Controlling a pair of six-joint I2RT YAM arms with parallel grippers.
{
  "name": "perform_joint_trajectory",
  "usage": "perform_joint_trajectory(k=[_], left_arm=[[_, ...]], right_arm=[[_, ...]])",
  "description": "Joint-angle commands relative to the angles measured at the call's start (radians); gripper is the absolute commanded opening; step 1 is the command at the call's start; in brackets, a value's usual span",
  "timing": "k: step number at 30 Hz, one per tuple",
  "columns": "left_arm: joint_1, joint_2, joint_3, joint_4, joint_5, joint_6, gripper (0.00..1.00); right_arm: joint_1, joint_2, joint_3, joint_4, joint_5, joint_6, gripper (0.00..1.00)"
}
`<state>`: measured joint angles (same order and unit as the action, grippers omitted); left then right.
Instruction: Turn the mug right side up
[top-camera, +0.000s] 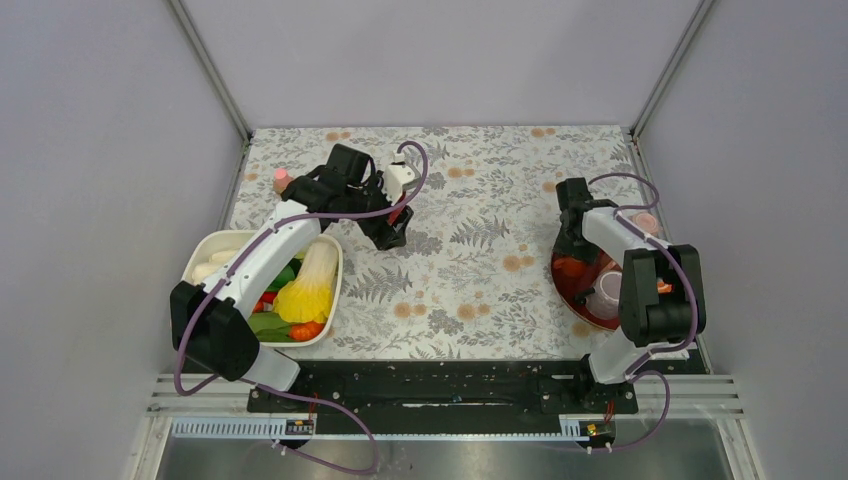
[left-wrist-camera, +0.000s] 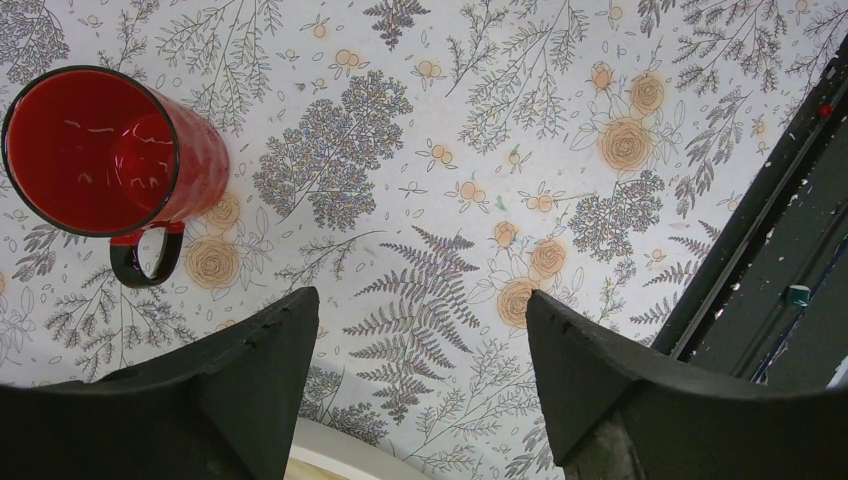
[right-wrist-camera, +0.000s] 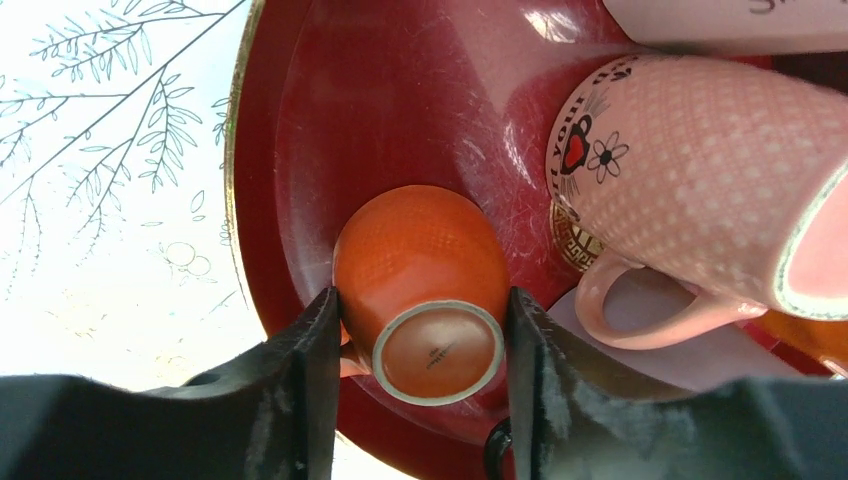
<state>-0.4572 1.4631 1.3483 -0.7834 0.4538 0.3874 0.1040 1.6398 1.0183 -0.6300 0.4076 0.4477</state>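
Observation:
An orange mug (right-wrist-camera: 420, 265) stands upside down on a dark red plate (right-wrist-camera: 300, 130), its ringed base facing the right wrist camera. My right gripper (right-wrist-camera: 422, 300) is closed around its body, one finger on each side. In the top view this gripper (top-camera: 572, 245) points down at the plate's (top-camera: 572, 300) far left part. A red glass mug (left-wrist-camera: 110, 150) with a black handle stands upright on the floral cloth. My left gripper (left-wrist-camera: 420, 298) is open and empty, to the side of it. In the top view the left gripper (top-camera: 392, 232) hovers over the table's middle left.
A pink dotted mug (right-wrist-camera: 700, 170) stands upside down on the plate, right beside the orange mug. A white dish (top-camera: 335, 262) of toy vegetables sits at the left. A small pink object (top-camera: 282, 178) stands at the far left, and another pink cup (top-camera: 646, 221) beyond the plate.

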Motion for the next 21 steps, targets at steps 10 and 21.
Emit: perform_joint_trajectory(k=[10,21], left_arm=[[-0.003,-0.097,0.077,-0.039,0.117,-0.019,0.79],[-0.073,-0.169,0.237,-0.002,0.363,-0.328,0.94]], right_arm=[[0.007,-0.467,0.030,-0.011,0.014,-0.111,0.00],[0.187,-0.916,-0.138,0.655,-0.684,0.098,0.00]])
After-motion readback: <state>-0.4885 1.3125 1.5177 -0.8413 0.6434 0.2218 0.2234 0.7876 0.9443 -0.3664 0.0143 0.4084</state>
